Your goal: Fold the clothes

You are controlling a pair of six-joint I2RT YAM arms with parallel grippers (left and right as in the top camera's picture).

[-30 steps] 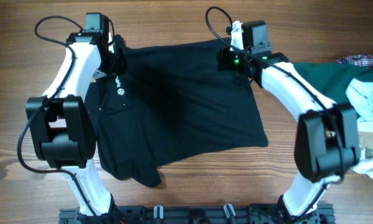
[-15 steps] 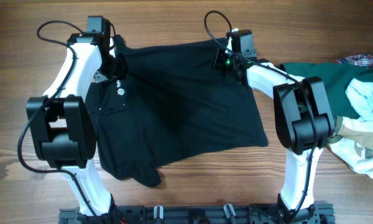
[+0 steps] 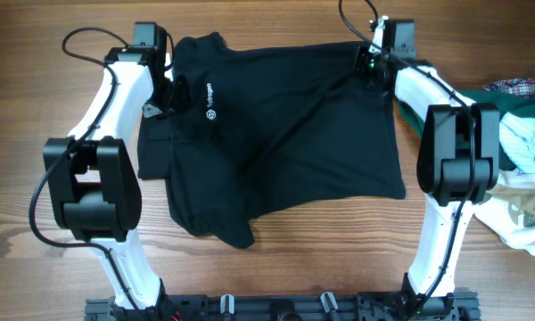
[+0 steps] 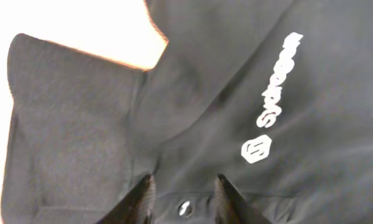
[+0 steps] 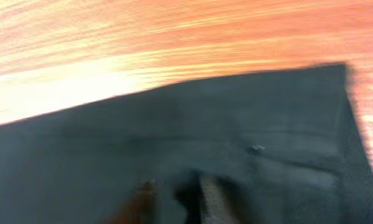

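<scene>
The clothes, a black polo shirt [image 3: 285,134], lie spread on the wooden table with the white logo [image 3: 211,114] facing up. The same logo [image 4: 257,150] and chest text show in the left wrist view. My left gripper [image 3: 176,92] sits over the collar and placket area. Its fingers [image 4: 143,198] stand apart over the fabric, with a shirt button [image 4: 185,208] between them. My right gripper [image 3: 372,64] is at the shirt's far right corner. In the blurred right wrist view the gripper [image 5: 177,193] shows a small gap over the black cloth [image 5: 174,130].
A dark green garment [image 3: 504,100], a pale blue and white garment [image 3: 528,143] and a cream cloth [image 3: 528,218] are heaped at the right edge. A plaid piece [image 3: 517,86] lies behind them. Bare wood [image 3: 27,134] is on the left.
The shirt has slid right and toward the far edge, its hem flatter. Both grippers moved with it, the right one further right. Both sets of fingers have parted.
</scene>
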